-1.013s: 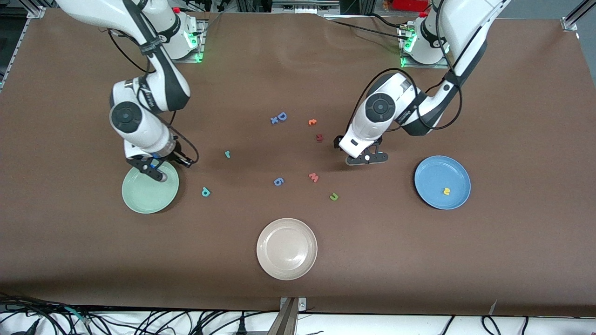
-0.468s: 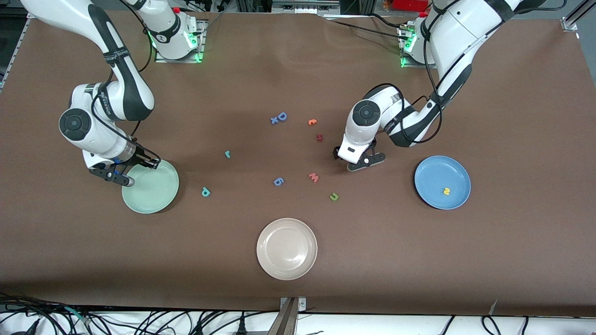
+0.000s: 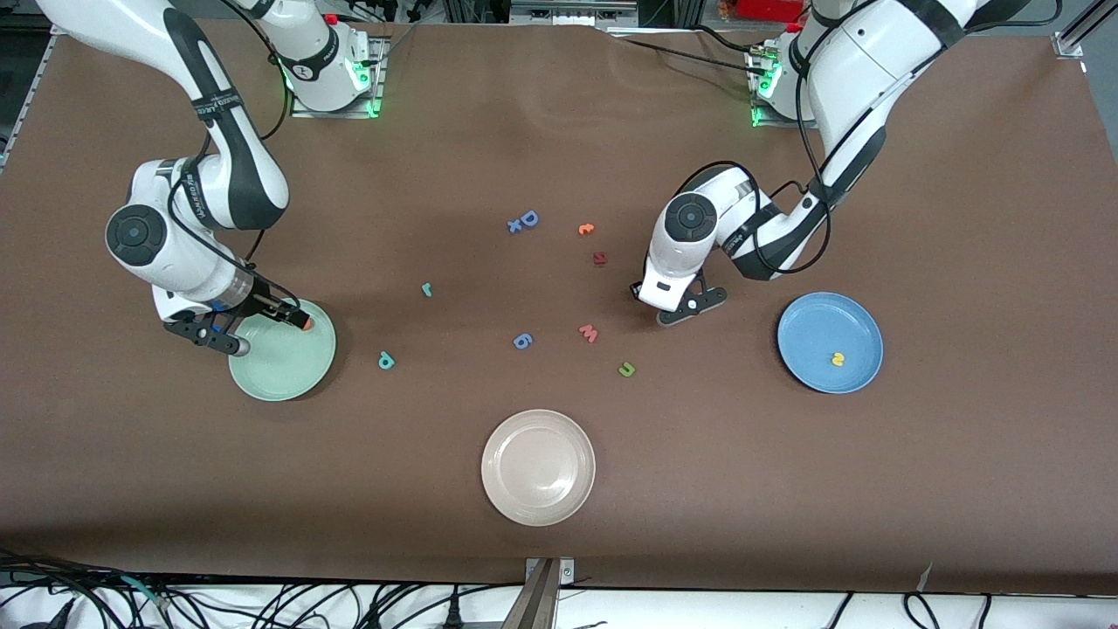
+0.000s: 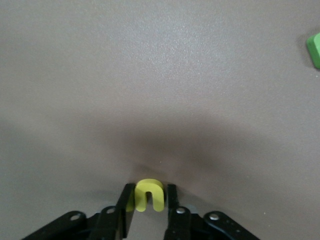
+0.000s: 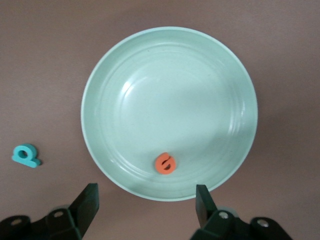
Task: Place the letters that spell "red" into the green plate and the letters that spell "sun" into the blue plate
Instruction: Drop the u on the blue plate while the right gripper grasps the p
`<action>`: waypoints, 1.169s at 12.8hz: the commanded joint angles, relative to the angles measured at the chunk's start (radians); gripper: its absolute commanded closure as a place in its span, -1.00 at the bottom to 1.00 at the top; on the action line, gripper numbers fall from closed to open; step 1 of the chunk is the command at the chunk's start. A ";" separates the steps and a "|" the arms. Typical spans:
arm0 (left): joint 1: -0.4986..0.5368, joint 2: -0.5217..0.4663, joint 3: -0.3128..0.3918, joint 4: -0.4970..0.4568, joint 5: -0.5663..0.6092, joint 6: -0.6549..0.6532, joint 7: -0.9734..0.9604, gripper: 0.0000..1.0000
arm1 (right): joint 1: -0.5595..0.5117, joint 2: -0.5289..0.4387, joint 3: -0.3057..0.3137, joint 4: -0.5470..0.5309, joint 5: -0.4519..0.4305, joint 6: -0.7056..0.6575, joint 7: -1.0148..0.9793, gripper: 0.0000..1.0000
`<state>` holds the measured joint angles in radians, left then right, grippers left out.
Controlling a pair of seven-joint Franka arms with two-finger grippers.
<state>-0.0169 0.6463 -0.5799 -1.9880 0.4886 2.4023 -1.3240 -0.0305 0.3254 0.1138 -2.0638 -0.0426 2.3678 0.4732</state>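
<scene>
My left gripper is down on the table and shut on the yellow "u", which sits between its fingers; in the front view this gripper hides the letter. The olive "n" lies nearby. A yellow "s" rests in the blue plate. My right gripper hangs open over the rim of the green plate. The orange "e" lies in that plate. The teal "d" and teal "r" lie on the table.
A beige plate stands nearest the front camera. A blue "D", an orange letter, a dark red letter, a pink "w" and a blue letter are scattered mid-table.
The right gripper opened and the orange "e" now lies in the green plate. The left gripper lowered to the table and closed on the yellow "u".
</scene>
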 commanded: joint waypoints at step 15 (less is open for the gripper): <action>0.179 -0.053 -0.011 0.206 -0.028 -0.407 0.547 0.88 | 0.253 0.365 -0.052 0.367 0.041 -0.006 0.323 -0.72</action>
<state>0.1237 0.6191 -0.5837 -1.7798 0.4851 2.0193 -0.8906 0.2104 0.6762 0.0727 -1.7248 -0.0161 2.3696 0.7856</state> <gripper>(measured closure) 0.736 0.132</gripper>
